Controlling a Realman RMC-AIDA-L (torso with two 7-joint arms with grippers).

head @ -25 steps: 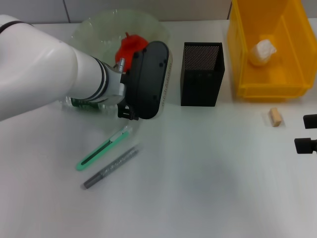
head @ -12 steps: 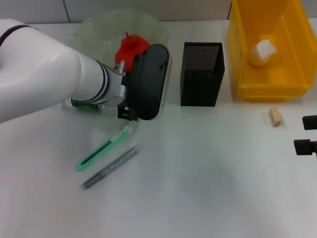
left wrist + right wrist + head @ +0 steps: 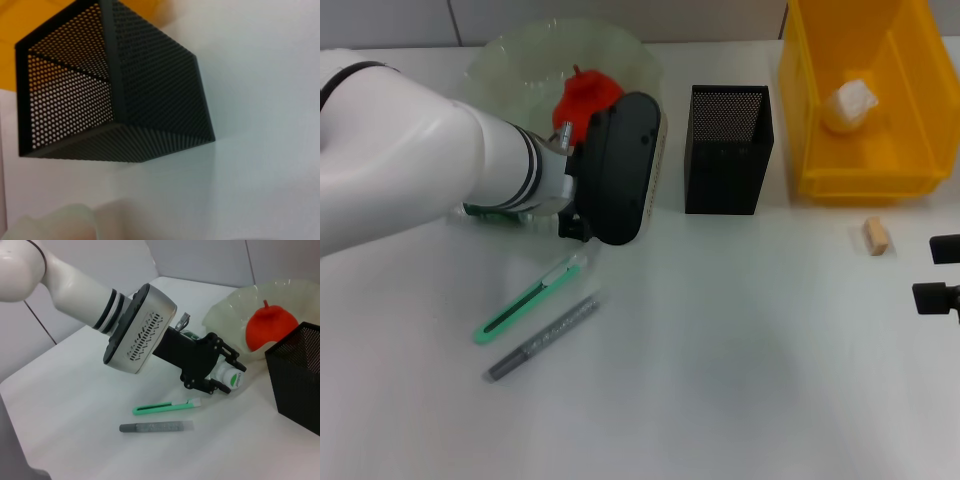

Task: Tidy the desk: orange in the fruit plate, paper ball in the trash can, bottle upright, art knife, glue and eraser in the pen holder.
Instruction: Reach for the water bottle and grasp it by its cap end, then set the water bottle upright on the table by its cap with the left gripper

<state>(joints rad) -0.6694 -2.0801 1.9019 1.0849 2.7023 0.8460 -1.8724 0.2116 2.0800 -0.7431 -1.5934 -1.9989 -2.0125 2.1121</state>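
Note:
The clear bottle (image 3: 490,212) lies on its side under my left arm. In the right wrist view my left gripper (image 3: 221,374) is closed around it just behind its white cap (image 3: 231,378). The orange (image 3: 582,95) sits in the pale green fruit plate (image 3: 510,60). The green art knife (image 3: 530,298) and the grey glue stick (image 3: 542,337) lie in front of the bottle. The black mesh pen holder (image 3: 727,150) stands mid-table. The paper ball (image 3: 850,102) is in the yellow bin (image 3: 860,180). The eraser (image 3: 875,236) lies near my open, empty right gripper (image 3: 942,270).
The left wrist view shows the pen holder (image 3: 150,85) close by, with the yellow bin (image 3: 30,30) behind it. The plate's rim is right behind the bottle. Bare white table lies in the front and centre.
My left arm has shifted very slightly toward the front. The bottle and everything else lie where they were.

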